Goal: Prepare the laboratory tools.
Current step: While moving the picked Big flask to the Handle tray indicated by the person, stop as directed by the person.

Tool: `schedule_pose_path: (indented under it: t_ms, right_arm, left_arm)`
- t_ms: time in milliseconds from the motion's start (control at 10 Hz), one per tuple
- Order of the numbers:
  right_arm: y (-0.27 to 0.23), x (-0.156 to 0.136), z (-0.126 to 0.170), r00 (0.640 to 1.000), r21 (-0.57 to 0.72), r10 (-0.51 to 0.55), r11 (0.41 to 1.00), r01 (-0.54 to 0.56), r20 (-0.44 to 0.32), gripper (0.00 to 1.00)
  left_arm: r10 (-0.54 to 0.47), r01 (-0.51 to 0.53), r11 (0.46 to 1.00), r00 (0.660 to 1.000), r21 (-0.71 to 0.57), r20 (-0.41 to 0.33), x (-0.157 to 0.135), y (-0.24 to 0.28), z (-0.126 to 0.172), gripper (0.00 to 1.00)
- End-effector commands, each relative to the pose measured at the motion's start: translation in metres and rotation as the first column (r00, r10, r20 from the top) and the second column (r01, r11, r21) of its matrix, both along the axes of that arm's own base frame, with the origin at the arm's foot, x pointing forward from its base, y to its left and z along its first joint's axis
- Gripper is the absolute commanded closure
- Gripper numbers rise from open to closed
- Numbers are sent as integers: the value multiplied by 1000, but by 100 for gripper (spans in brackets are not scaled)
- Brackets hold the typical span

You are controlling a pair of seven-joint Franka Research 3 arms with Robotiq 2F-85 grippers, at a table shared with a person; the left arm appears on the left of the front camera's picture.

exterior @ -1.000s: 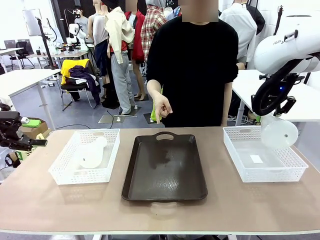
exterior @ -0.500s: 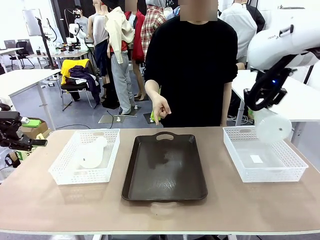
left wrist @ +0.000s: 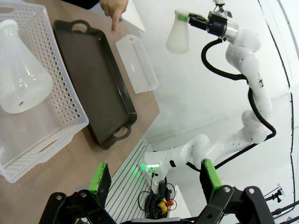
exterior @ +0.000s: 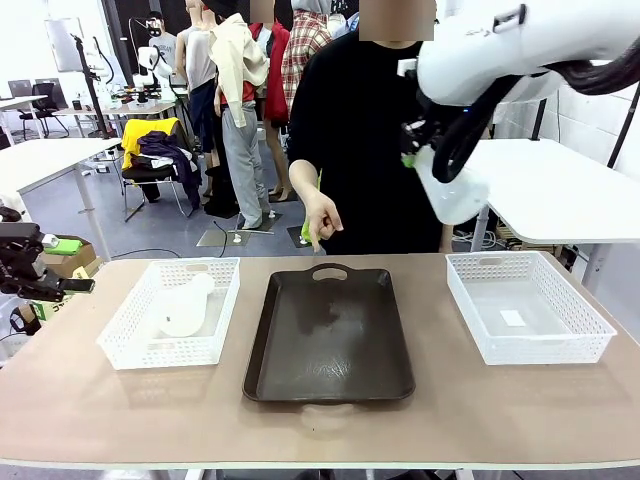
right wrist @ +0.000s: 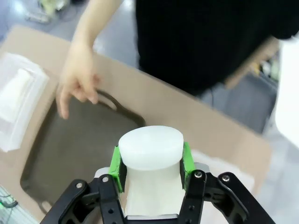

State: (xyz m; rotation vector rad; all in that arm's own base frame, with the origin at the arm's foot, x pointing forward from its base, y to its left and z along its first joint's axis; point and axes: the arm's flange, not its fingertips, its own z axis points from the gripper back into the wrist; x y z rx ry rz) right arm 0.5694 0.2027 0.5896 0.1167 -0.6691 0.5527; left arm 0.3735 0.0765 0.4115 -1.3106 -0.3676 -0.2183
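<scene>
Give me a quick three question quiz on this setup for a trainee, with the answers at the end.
1. Short answer: which end of the dark tray does the person's hand point towards?
2. True or false: the robot's left hand is open, and its right hand is shut on the neck of a flask held in the air.
3. Multiple choice: where is the other flask? A, lying in the left basket. B, upright on the dark tray. C, in the left hand.
Key: 1, the far end, nearest the person. 2, true. 3, A.
</scene>
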Motion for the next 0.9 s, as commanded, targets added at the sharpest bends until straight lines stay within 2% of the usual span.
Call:
schedule_pose_path:
  t_ms: [0,100,300,500,600,700,800]
  right_arm:
    - [15,-3,-17,978,50,187,980,-192,89,100]
    - [35,-8,-26,967,-9,237,971,-237,91,100]
    - [69,-25,-46,937,-43,329,944,-326,122,100]
    - [81,-30,-50,937,-73,330,943,-323,111,100]
    - [74,-24,-46,968,-112,243,965,-235,65,100]
    - [92,-30,-54,938,-70,335,942,-330,86,100]
    - [92,-30,-54,938,-70,335,942,-330,86,100]
  left_arm:
    - [5,-5,1000,1000,-17,9,0,0,2,0]
    - [5,-5,1000,1000,-17,9,0,0,2,0]
    - [5,-5,1000,1000,-17,9,0,0,2,0]
    - [5,-5,1000,1000,-17,9,0,0,2,0]
    - [5,-5,1000,1000,-17,9,0,0,2,0]
    - [5,-5,1000,1000,-17,9,0,0,2,0]
    - [5,-5,1000,1000,-17,9,0,0,2,0]
